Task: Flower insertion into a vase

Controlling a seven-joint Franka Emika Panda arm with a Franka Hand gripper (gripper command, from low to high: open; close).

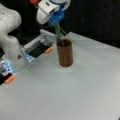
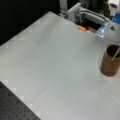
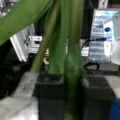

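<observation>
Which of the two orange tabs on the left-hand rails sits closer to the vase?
The upper orange tab, just left of the vase; the lower orange tab lies far toward the left edge.

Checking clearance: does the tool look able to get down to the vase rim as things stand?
Probably yes. The tool, shut on the flower stem, hangs just above the vase, and nothing else stands between them.

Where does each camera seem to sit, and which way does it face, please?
Front view: raised, looking down on the table; shows arm, gripper and flower stem in the vase.
Front view: raised, from another side; vase at right edge.
Wrist view: on the arm, facing along the stem between the fingers.
Both front views share vase and table.
</observation>
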